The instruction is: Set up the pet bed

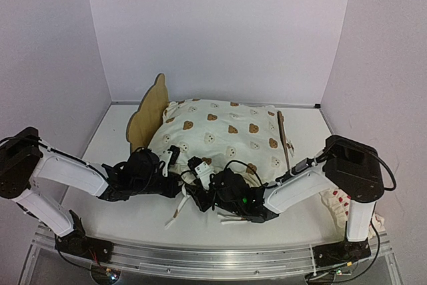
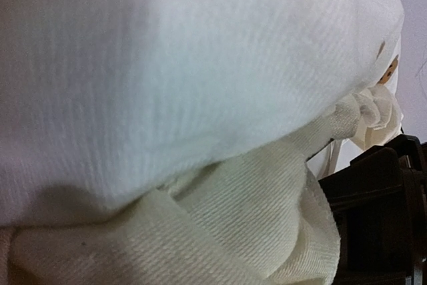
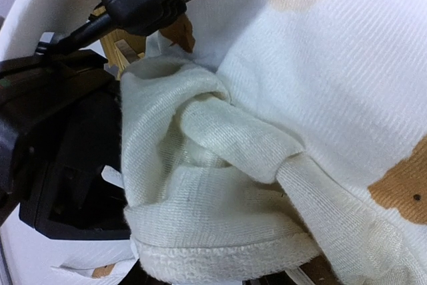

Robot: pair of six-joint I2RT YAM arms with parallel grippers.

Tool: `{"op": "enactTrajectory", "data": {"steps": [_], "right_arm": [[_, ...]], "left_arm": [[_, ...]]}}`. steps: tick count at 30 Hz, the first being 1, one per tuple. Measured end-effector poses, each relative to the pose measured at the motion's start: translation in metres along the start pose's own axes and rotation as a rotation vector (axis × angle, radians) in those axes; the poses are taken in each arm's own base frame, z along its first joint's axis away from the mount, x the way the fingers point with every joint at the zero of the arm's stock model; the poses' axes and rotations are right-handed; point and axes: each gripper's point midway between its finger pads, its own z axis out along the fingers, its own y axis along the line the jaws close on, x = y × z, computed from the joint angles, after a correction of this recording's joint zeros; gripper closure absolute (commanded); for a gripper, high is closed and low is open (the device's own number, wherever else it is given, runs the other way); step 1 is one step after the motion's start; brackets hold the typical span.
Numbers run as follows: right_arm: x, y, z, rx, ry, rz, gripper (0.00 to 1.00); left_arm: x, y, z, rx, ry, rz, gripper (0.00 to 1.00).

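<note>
As left arm (image 1: 67, 168) and right arm (image 1: 300, 181) reach low inward | jaws against cushion (image 1: 227, 131)

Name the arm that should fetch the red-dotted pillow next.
Right, probably. The pillow lies far right, next to the right arm's base. The right gripper and left gripper both sit at the near edge of the cushion, but the left arm's base is far across.

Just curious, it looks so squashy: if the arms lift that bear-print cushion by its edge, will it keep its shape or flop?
Likely flop: the cushion bunches into soft folds near the edge. It looks puffy, so probably light for its size. Its ribbed cloth should grip well; the loose tie may dangle.
</note>
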Motion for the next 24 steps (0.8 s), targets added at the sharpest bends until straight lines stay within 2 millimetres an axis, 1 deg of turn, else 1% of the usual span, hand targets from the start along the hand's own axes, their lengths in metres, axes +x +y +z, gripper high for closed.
{"op": "enactTrajectory", "data": {"steps": [9, 19, 24], "right_arm": [[0.0, 0.001, 0.001, -0.007, -0.004, 0.003, 0.64], [0.018, 0.0, 0.009, -0.003, 0.025, -0.003, 0.66], [0.017, 0.002, 0.013, -0.006, 0.024, -0.003, 0.67]], "left_arm": [[-0.005, -0.001, -0.006, -0.007, -0.013, 0.0, 1.0], [-0.008, -0.003, -0.009, 0.0, -0.022, 0.0, 1.0], [-0.007, -0.002, -0.009, -0.003, -0.017, 0.0, 1.0]]}}
